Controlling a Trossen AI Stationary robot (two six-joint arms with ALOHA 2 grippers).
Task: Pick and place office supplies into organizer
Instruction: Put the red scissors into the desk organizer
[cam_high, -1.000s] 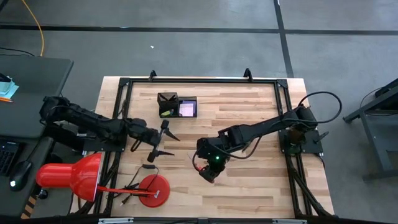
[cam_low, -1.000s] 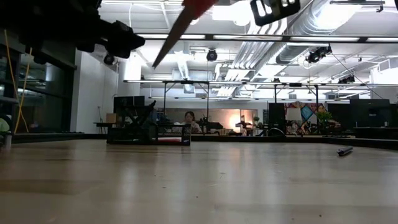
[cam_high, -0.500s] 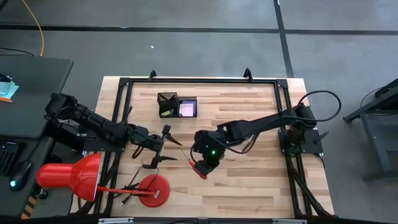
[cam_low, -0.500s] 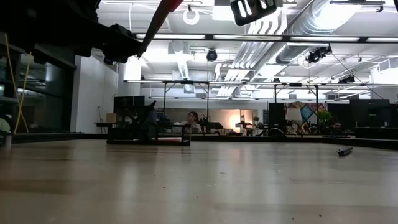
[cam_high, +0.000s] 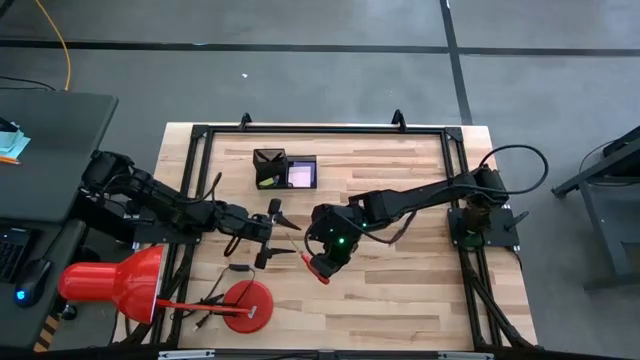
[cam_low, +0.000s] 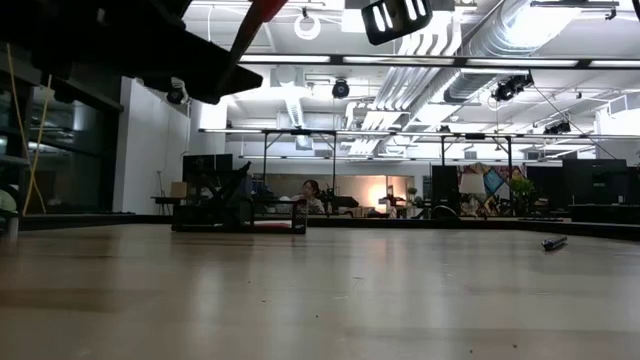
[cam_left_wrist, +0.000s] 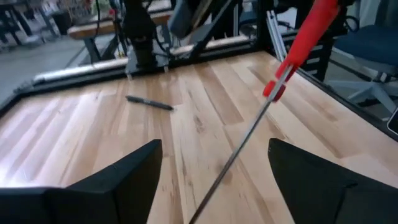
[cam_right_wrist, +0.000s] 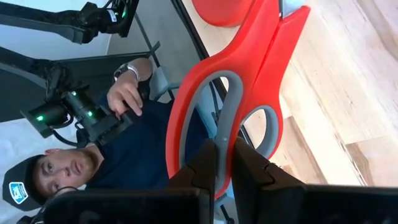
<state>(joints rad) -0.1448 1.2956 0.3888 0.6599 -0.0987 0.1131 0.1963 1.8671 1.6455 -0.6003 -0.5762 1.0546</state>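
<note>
Scissors: red-handled scissors (cam_high: 318, 266) held off the table near its middle, handles toward the near edge, thin blades reaching left toward the left arm; in the left wrist view the scissors (cam_left_wrist: 292, 56) slant above the wood with the blade tip between that arm's own fingers
Right gripper: right gripper (cam_high: 330, 252) pinches the scissors by a handle loop; the right wrist view shows its fingers (cam_right_wrist: 214, 165) pressed together on the red loop (cam_right_wrist: 233, 99)
Left gripper: left gripper (cam_high: 272, 232) sits just left of the scissors' blades, fingers (cam_left_wrist: 124, 177) spread wide with the blade between them, not touching
Organizer: black organizer (cam_high: 285, 169) at the far side of the table, left of centre; a pale purple pad (cam_high: 299, 175) lies in its right compartment
Pens: one black pen (cam_high: 238, 267) lies flat on the wood, far in the left wrist view
Lamp: red desk lamp (cam_high: 110, 285) at the near left corner, round base (cam_high: 248, 305) on the table
Person: a person (cam_right_wrist: 118, 143) shows beyond the table in the right wrist view
</note>
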